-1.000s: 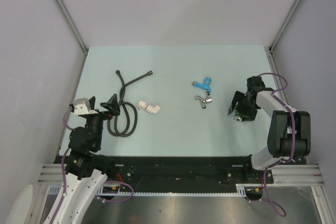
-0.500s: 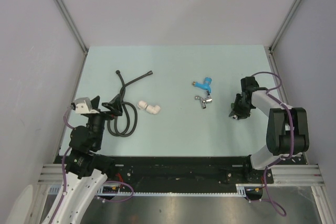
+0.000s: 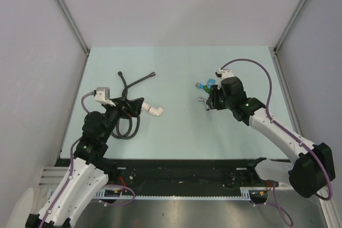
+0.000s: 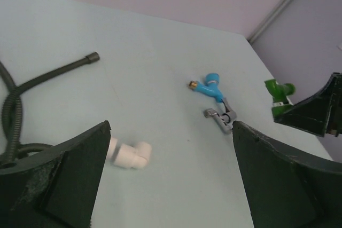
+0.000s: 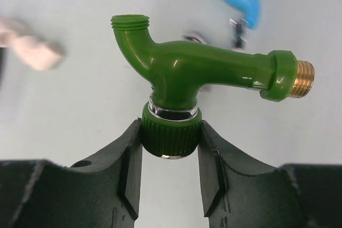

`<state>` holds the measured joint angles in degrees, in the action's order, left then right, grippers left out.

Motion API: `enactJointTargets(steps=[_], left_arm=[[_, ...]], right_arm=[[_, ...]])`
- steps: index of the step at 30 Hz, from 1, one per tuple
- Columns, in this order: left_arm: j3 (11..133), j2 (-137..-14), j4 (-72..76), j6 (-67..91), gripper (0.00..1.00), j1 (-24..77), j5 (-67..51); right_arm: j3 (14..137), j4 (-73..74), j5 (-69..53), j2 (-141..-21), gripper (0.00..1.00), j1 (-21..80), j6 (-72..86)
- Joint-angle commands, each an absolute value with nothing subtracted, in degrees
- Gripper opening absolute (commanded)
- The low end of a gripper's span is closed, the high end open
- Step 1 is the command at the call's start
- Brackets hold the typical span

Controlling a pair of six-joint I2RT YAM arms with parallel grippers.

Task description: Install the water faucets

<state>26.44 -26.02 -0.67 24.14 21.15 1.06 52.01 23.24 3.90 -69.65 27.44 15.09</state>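
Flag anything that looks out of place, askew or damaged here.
Nothing stands out. The green faucet is clamped intact in the right gripper; the blue faucet, white elbow fitting and black hose lie loose on the table, with no visible damage or spill.

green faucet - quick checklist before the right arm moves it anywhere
1. Green faucet clamped at its cap by the right jaws: ok.
2. Brass thread clear of those jaws: ok.
3. Left jaws open and empty: ok.
4. Elbow lying free, nothing gripping it: ok.
5. Blue faucet apart from the green one: ok.
6. Which fitting the thread is lined up with: cannot tell.
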Motion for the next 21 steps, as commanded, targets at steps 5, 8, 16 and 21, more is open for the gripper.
enactJointTargets(steps=[5,8,16,21], left_arm=[[31.2,-34.7,10.45,39.28,1.0,22.06,-14.32],[33.39,-37.69,10.81,39.73,1.0,22.24,-18.71],[37.79,-45.69,9.76,39.9,1.0,22.59,-31.18],[37.71,-48.43,9.84,41.04,1.0,25.31,-29.02]], right_arm=[[53.26,5.72,5.1,-67.76,0.0,42.6,14.15],[53.61,3.34,4.05,-68.46,0.0,45.96,12.84],[55.63,2.99,7.03,-70.31,0.0,53.96,9.14],[56.42,1.67,8.52,-70.75,0.0,55.81,9.58]])
